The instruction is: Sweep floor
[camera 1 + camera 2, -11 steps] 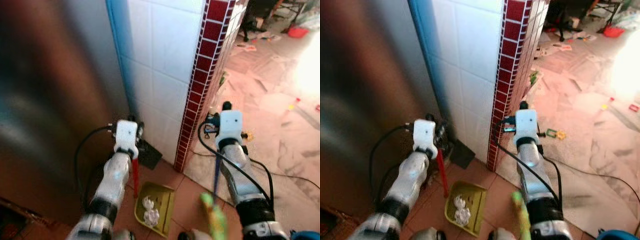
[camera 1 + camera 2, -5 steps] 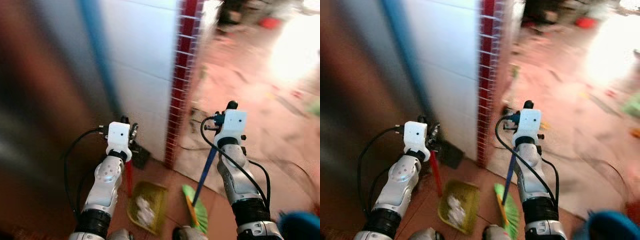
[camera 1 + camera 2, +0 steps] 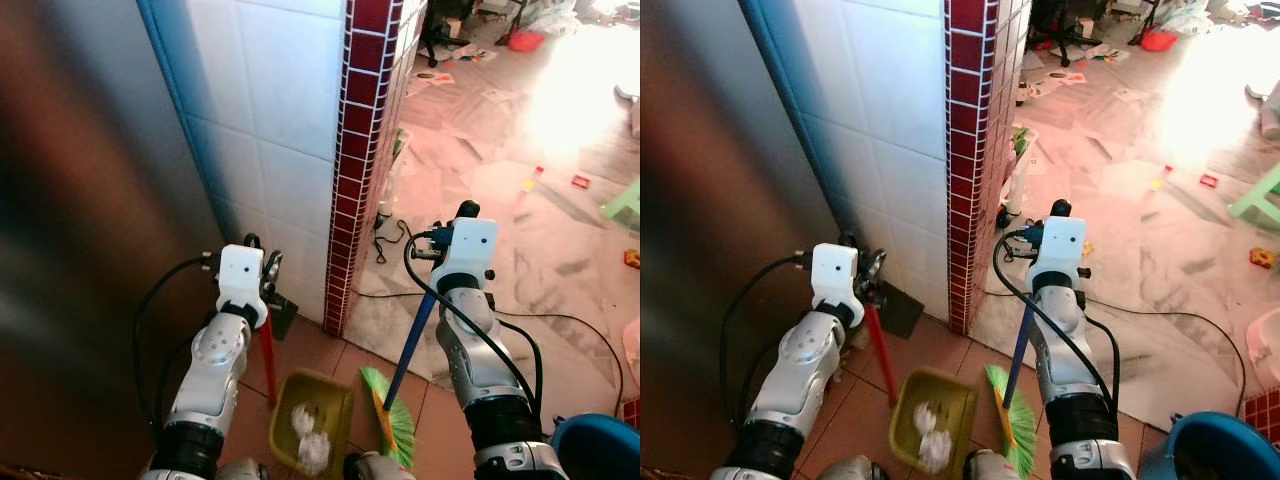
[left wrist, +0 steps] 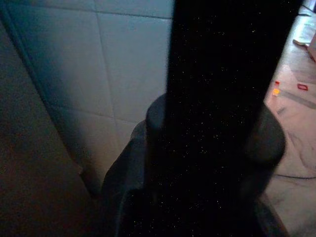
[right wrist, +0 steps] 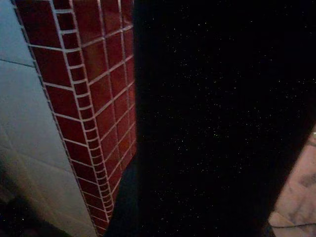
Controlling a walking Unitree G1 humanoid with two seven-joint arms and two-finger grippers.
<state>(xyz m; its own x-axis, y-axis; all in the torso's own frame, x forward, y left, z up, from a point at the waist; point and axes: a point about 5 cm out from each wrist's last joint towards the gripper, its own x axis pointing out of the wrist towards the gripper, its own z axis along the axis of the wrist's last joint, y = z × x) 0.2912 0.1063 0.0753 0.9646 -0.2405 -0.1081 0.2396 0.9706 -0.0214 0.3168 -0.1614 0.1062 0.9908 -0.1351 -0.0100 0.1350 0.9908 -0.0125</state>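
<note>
A yellow-green dustpan (image 3: pixel 312 430) holding white crumpled paper (image 3: pixel 312 440) hangs low between my arms over the terracotta floor. Its red handle (image 3: pixel 270 355) runs up into my left gripper (image 3: pixel 266 298), which is shut on it. Just right of the pan is a broom with green bristles (image 3: pixel 392 420). Its blue handle (image 3: pixel 410 340) rises to my right gripper (image 3: pixel 436 262), shut on it. Both wrist views are dark, with the held handles close against the tiled wall.
A white tiled wall ends in a dark red tile corner (image 3: pixel 360 150) straight ahead. A steel panel (image 3: pixel 80 200) stands on the left. A black cable (image 3: pixel 570 320) crosses the marble floor, a blue bucket (image 3: pixel 600 450) sits at lower right, and litter lies further off.
The camera has swung and steadied, so the blur is gone. Both grippers keep their hold, and the broom head sits further left in view than at first, with the dustpan nearly where it was.
</note>
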